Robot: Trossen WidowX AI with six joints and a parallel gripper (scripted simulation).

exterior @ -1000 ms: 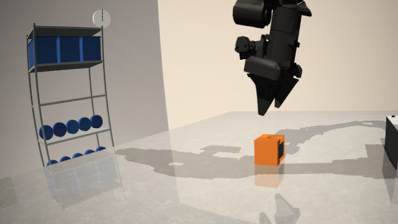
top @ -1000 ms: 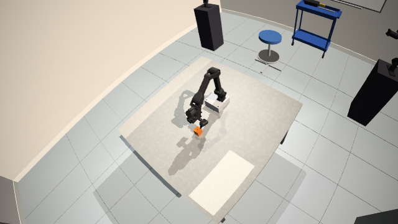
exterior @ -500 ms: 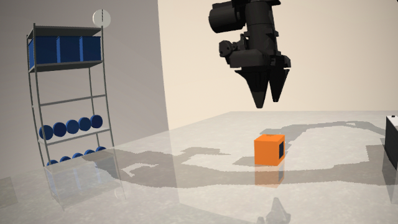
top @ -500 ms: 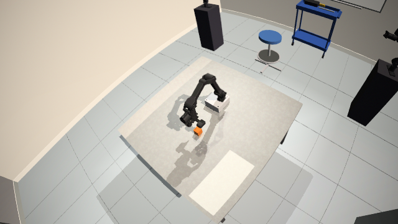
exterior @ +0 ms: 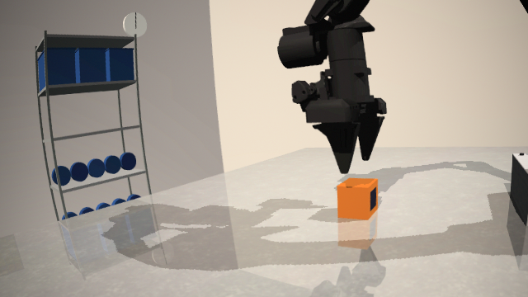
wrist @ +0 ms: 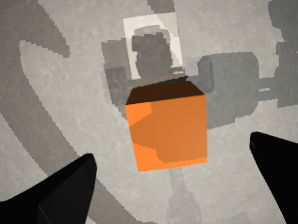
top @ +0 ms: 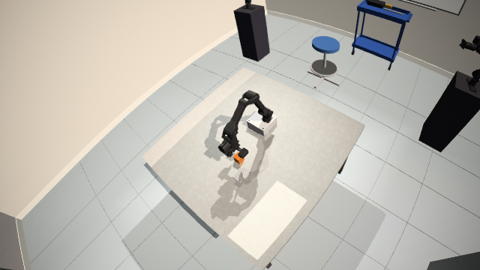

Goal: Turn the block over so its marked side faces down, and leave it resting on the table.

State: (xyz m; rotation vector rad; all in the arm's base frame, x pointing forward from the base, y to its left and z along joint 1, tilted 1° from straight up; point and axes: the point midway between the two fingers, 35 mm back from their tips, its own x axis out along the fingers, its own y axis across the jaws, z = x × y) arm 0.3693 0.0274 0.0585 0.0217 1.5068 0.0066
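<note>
An orange block (top: 238,159) (exterior: 353,203) (wrist: 170,132) rests flat on the table (top: 300,150) (exterior: 186,285). Its marked side, a dark navy square (exterior: 373,199), faces sideways, to the right in the exterior view, toward the arm's base. The top and the other side seen there are plain orange. My gripper (exterior: 355,166) (wrist: 174,152) is open and empty, pointing down just above the block. In the wrist view the block lies between the two fingers, with room on both sides; the fingertips stand above its top and do not touch it.
The arm's white and black base box (top: 259,124) (exterior: 520,190) stands on the table behind the block. A pale rectangle (top: 268,219) lies near the table's front corner. The arm casts shadows around the block.
</note>
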